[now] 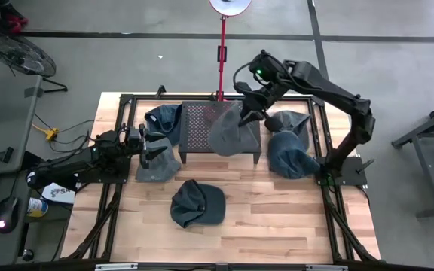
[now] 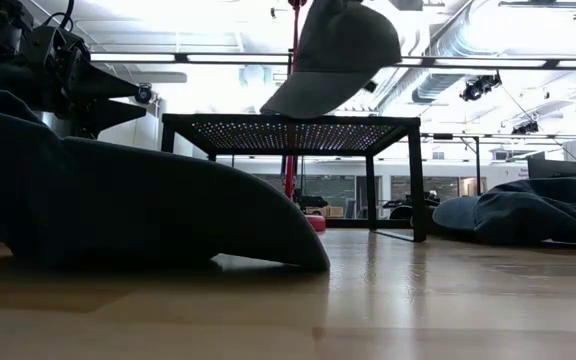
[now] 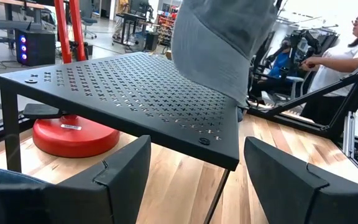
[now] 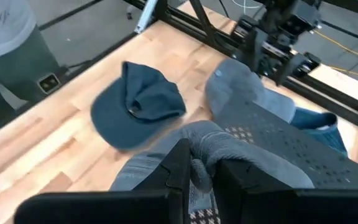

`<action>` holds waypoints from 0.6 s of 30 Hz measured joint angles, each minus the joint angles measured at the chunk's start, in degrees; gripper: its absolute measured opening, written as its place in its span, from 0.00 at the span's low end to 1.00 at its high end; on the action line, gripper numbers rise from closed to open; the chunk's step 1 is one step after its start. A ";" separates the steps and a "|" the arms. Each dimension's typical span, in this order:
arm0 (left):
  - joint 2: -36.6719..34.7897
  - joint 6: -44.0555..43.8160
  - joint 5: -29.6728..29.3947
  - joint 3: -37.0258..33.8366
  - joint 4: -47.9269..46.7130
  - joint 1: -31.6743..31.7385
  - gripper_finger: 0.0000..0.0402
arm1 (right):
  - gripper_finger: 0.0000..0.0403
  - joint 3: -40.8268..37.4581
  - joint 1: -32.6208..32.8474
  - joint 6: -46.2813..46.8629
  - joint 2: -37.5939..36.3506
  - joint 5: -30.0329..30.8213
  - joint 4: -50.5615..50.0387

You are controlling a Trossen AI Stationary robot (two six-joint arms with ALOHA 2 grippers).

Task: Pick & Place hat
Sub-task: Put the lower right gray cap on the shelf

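Grey cloth is pinched between the right gripper's (image 4: 194,171) fingers: it clamps a grey hat (image 1: 227,132) and holds it over the black perforated stand (image 1: 198,128) at the table's far middle. From above, the hat covers the stand's right part, but whether it rests there cannot be told. The low view settles that: the hat (image 2: 333,55) hangs above the stand's top (image 2: 288,122), brim tilted down, just clear of it. The right wrist view alone shows the pinch itself, a fold of fabric squeezed between the two dark fingers.

The left gripper (image 1: 148,144) waits low at the stand's left, jaws spread wide and holding nothing. Its wrist view looks past its fingers (image 3: 114,177) along the stand and catches a person (image 3: 347,62) seated beyond the table, unseen from above.

Only the high view counts the other hats: a blue one (image 1: 198,203) on the near boards, two (image 1: 291,147) right of the stand, two (image 1: 160,143) by the left gripper.
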 joint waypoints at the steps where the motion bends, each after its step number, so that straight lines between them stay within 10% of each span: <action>1: 0.01 -0.01 0.00 0.00 0.00 -0.01 0.63 | 0.09 0.00 -0.59 -0.13 0.24 0.18 -0.02; 18: 0.00 -0.01 0.00 -0.01 0.02 0.00 0.63 | 0.09 -0.05 -11.55 1.63 4.49 11.43 -3.42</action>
